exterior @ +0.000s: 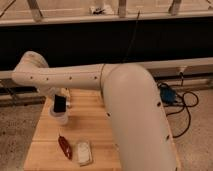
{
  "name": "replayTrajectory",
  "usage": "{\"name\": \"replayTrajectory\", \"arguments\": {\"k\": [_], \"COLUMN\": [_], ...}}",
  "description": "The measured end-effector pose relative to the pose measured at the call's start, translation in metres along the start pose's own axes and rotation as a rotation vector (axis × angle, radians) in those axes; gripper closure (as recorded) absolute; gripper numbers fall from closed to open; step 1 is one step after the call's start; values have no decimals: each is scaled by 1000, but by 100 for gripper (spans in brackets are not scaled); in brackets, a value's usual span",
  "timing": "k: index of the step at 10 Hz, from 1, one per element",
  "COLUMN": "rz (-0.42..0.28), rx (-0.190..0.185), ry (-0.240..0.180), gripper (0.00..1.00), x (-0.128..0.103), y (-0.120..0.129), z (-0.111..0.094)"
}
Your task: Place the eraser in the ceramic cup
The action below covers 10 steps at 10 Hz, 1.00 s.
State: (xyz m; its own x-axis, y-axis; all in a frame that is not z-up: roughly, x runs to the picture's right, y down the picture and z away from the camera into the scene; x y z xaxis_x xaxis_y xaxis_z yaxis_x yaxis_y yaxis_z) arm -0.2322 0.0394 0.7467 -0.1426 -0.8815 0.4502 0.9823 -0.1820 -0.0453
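— Camera view: where is the gripper (pixel 59 100)?

— At the far left of the wooden table (pixel 92 125), directly above the ceramic cup (pixel 59 118).

— And the eraser (pixel 60 103)?

— Upright at the gripper's tip, its lower end at the cup's mouth. Whether it is clamped or released, I cannot tell.

— Anything else?

— 1 red object (pixel 64 146) beside 1 pale pad (pixel 83 152).

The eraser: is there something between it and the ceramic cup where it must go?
Nothing visible. The eraser is upright directly above the mouth of the ceramic cup, at the gripper under the arm. The red object and pale pad lie apart, nearer the camera.
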Motion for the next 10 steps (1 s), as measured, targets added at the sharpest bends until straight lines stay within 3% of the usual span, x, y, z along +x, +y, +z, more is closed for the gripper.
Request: {"name": "replayTrajectory", "arguments": {"k": [2,5,6,10], "rz": [-7,-14,-18,-30], "rx": [1,1,2,2], "ry": [2,2,2,-2], "gripper": [65,67,63,62], "x": [0,0,1,1], "y": [-2,-3,-4,-6], "z": [0,0,1,2]}}
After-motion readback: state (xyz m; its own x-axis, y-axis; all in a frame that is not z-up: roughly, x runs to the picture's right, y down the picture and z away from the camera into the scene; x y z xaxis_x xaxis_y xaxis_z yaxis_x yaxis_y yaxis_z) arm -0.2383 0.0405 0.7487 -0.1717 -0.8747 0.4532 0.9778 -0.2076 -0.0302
